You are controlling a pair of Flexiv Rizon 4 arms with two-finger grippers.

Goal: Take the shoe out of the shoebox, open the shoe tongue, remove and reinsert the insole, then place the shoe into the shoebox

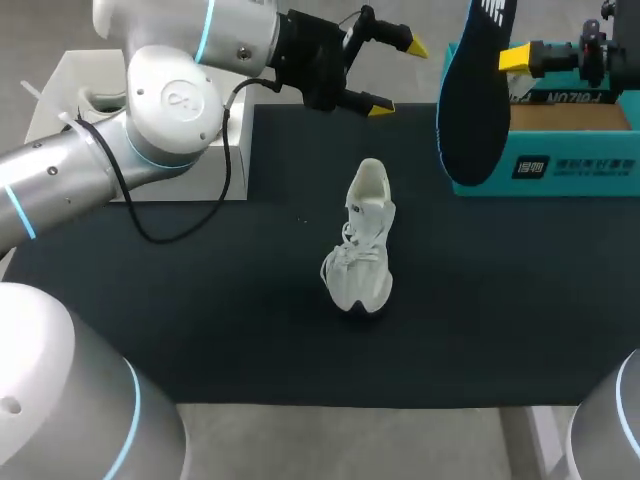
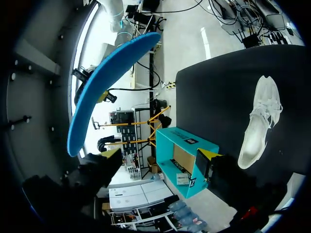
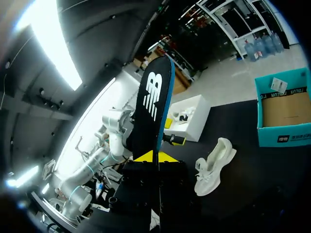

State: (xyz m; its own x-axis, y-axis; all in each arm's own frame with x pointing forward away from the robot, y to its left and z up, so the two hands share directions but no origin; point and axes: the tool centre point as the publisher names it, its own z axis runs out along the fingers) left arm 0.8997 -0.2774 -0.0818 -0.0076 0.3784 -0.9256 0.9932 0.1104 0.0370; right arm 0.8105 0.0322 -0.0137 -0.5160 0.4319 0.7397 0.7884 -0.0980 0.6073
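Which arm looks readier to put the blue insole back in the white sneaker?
Right, probably: the right gripper grips the blue foam insole; the left gripper hangs open, empty, beyond the white laced sneaker.

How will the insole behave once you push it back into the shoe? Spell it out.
Probably light and bendy: the insole is a thin sheet, pinched near one edge by the right gripper. It holds its shape unsupported, so it is likely springy, not limp. The shoe, standing unheld, may tip when pushed.
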